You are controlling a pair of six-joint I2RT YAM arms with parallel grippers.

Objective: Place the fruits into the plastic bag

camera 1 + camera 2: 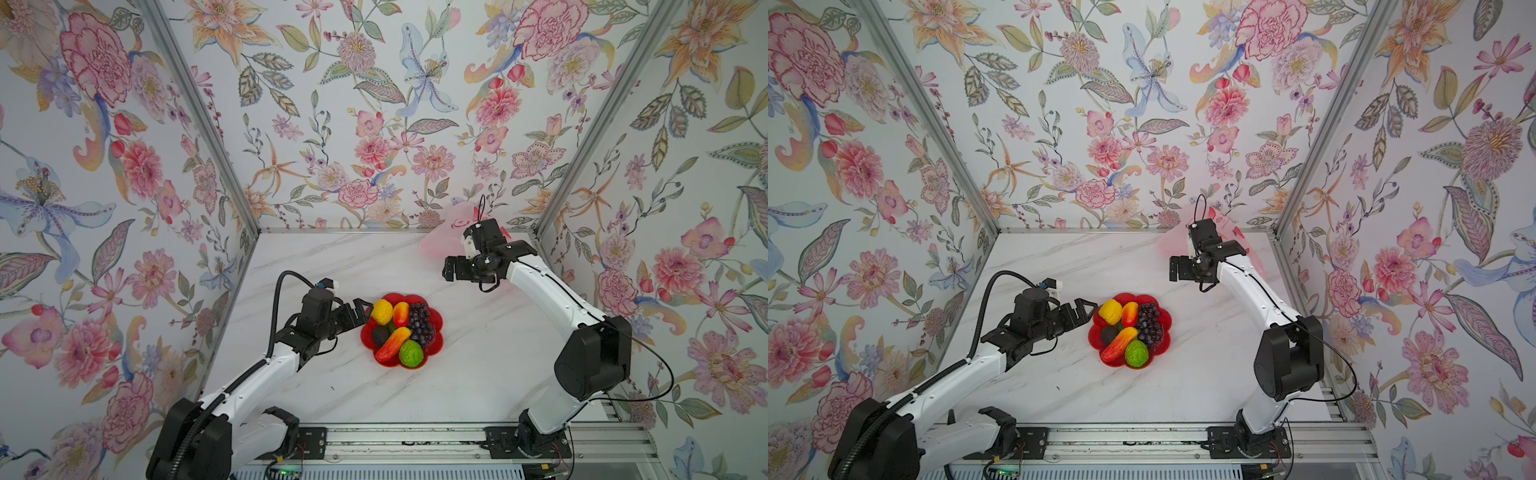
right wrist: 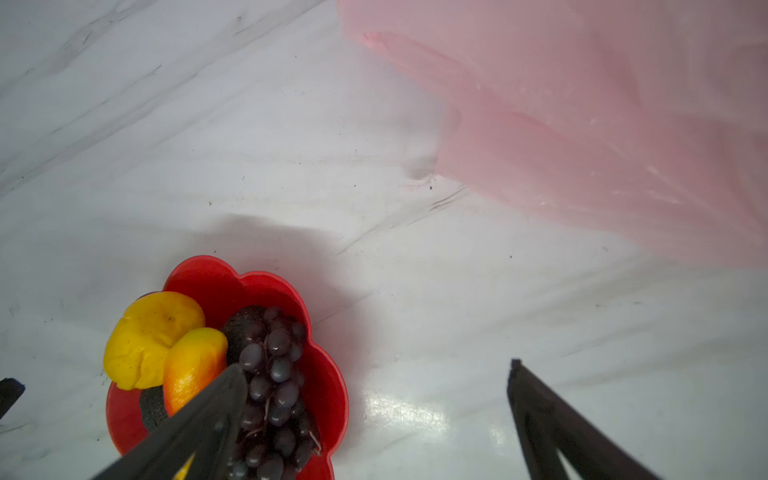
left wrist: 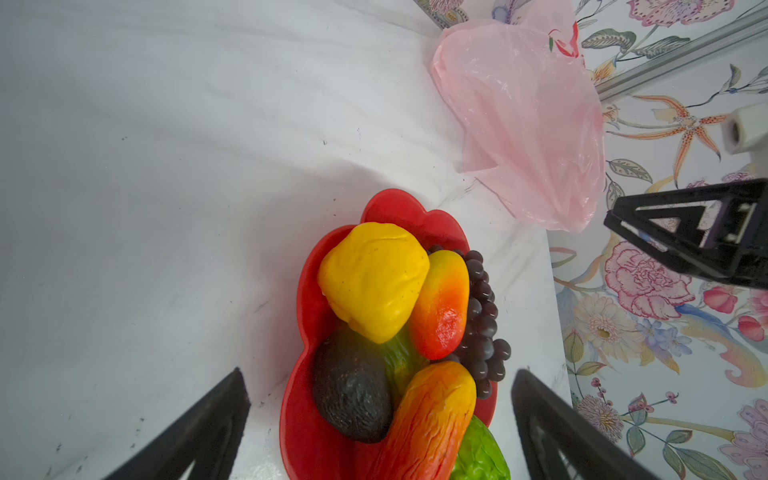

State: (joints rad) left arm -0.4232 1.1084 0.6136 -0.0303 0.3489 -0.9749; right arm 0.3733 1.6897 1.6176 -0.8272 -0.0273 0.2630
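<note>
1. Several small glossy toy fruits (image 1: 401,332) sit heaped on a red flower-shaped plastic plate (image 1: 415,299) at the lower middle of both top views. None is in the bag yet.
2. The thin, translucent pale pink plastic bag (image 1: 438,243) lies crumpled at the upper right of the white marble tabletop (image 1: 332,374), against the back wall and well apart from the plate.
3. The left gripper (image 1: 362,313) hovers with its jaws spread wide and empty, just beside the plate's left rim. The yellow lumpy fruit (image 1: 381,311) lies straight ahead of it, to its right in the frame, and is the closest piece.
4. The right gripper (image 1: 450,269), likewise spread and holding nothing, hangs up and to the right of the plate, with the bag close behind it.
5. The left arm is nearer the fruits and the right arm nearer the bag, so the first pick probably falls to the left arm.
6. The lower red-orange mango (image 1: 392,343) has its long axis running from lower left to upper right.
</note>
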